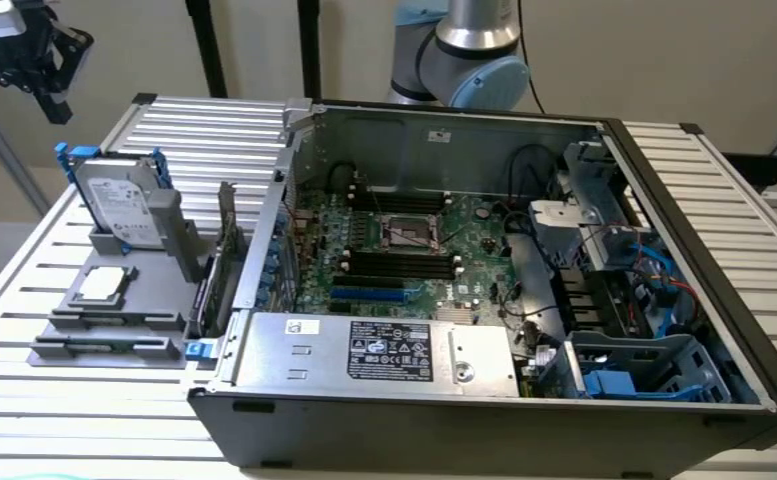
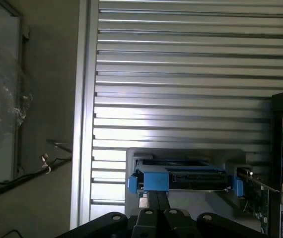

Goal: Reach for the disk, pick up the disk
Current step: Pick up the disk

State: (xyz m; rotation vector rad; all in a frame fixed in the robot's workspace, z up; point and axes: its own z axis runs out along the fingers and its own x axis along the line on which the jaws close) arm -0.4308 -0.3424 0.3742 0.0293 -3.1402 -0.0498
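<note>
The disk (image 1: pixel 112 200) stands on edge in a grey holder (image 1: pixel 121 300) at the exterior view's left, its white label facing outward and its blue bracket showing at the top corners. In the wrist view the disk (image 2: pixel 181 177) is seen edge-on, blue tabs at both ends. My gripper (image 1: pixel 55 100) hangs high above the table's far left corner, well clear of the disk. Its fingers (image 2: pixel 156 201) are shut together with nothing between them and point toward the disk's edge.
An open computer case (image 1: pixel 495 300) takes up the slatted metal table (image 1: pixel 201 130), with a silver labelled box (image 1: pixel 375 350) at its front. A small square chip (image 1: pixel 105 285) lies on the holder. An upright card (image 1: pixel 221 250) stands between the disk and the case. The arm's base (image 1: pixel 462 50) rises behind.
</note>
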